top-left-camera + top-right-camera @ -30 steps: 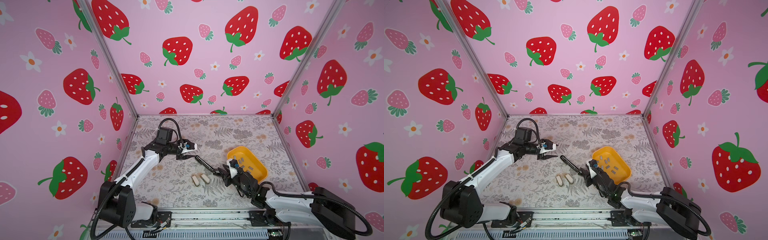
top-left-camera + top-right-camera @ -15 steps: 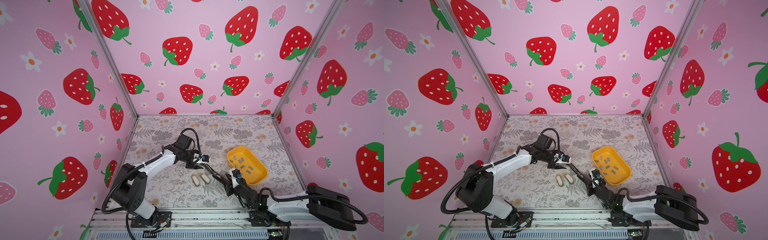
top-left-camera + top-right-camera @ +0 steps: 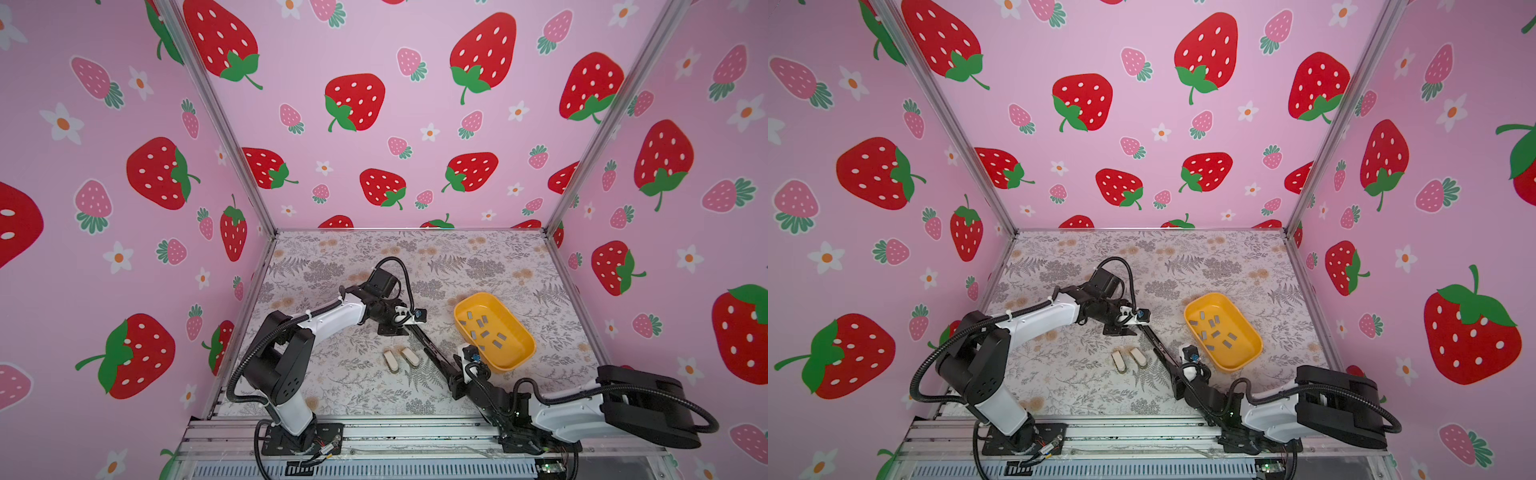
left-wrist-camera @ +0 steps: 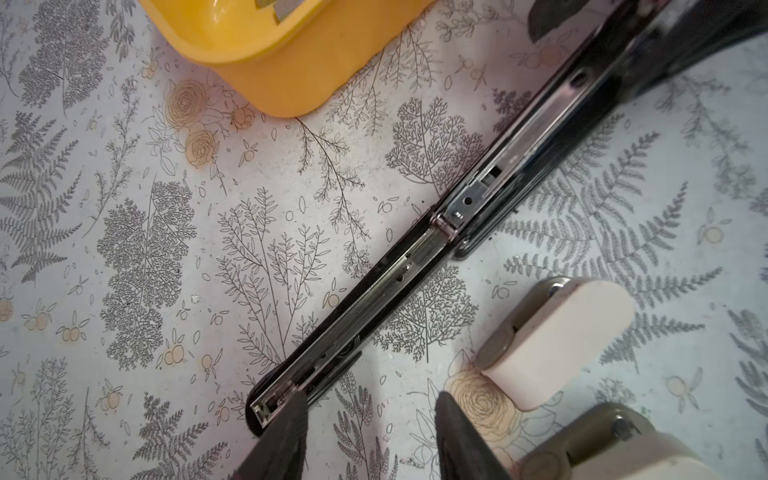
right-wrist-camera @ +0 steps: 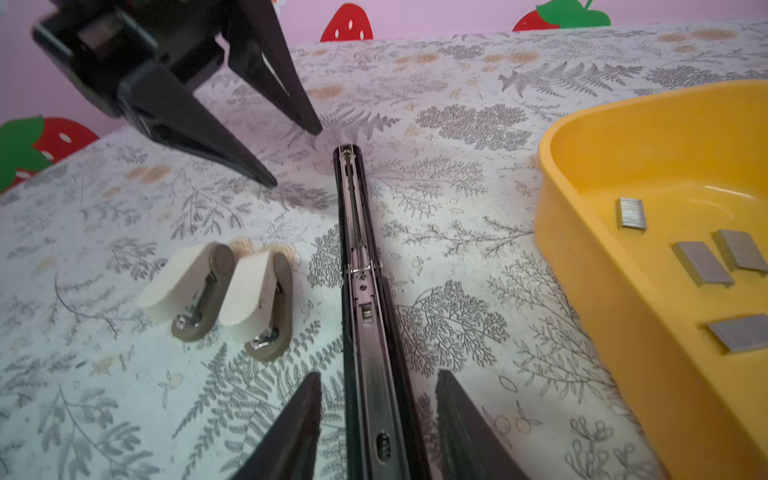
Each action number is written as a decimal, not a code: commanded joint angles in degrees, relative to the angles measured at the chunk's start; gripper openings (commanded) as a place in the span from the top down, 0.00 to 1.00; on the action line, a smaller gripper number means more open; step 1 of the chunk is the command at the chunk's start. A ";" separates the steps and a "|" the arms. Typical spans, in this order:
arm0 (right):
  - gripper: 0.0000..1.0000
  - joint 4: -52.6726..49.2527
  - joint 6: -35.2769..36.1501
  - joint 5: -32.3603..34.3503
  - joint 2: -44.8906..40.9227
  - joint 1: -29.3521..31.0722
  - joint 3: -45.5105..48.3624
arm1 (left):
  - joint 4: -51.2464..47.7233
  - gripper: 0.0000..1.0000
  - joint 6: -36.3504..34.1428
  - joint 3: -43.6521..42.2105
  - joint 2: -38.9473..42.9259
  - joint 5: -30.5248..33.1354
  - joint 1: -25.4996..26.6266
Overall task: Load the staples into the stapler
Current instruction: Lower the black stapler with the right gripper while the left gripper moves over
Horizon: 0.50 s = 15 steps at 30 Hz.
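Now my right pincer [image 5: 379,375] has let go of the open stapler [image 5: 357,232] on the tabletop [image 5: 457,199] and my left pincer [image 4: 369,399] has come to its tip, both spread, so I think the staples [image 5: 702,264] in the yellow tray [image 5: 582,174] come next.

three pink walls, printed with red and pink strawberries and small white flowers, closed in the space: a back wall [image 3: 395,124] well beyond the stapler [image 3: 432,353], a left wall [image 3: 104,208] and a right wall [image 3: 685,187] to either side of it. silver metal posts [image 3: 222,124] ran up both back corners. under the stapler lay a pale cover [image 3: 415,253] with grey ferns and faded orange blooms. a metal rail [image 3: 415,432] edged the near side. the light was soft and even.
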<state>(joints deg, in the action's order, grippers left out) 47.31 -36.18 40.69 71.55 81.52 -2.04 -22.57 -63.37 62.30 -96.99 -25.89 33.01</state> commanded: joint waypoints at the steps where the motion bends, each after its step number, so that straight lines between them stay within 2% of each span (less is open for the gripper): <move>1: 0.49 -3.49 -3.17 0.11 0.76 0.75 0.05 | -1.43 0.48 0.27 1.88 1.98 -1.18 0.56; 5: 0.43 -6.76 -3.12 -1.96 -1.05 0.77 -1.31 | -1.08 0.48 -0.46 1.34 4.08 -2.10 0.56; 10: 0.37 -19.40 -0.55 -1.62 -9.92 0.77 -7.39 | 0.64 0.48 -3.03 -1.50 8.21 -2.82 0.56; 15: 0.15 -31.75 0.48 2.08 -23.10 -0.48 -14.11 | -0.21 0.48 -6.16 -3.68 12.29 -5.17 0.80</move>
<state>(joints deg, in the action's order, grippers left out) 25.19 -35.90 39.51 54.76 81.58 -12.78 -21.52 -66.22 59.79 -86.39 -27.62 33.39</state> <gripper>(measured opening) 0.829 0.518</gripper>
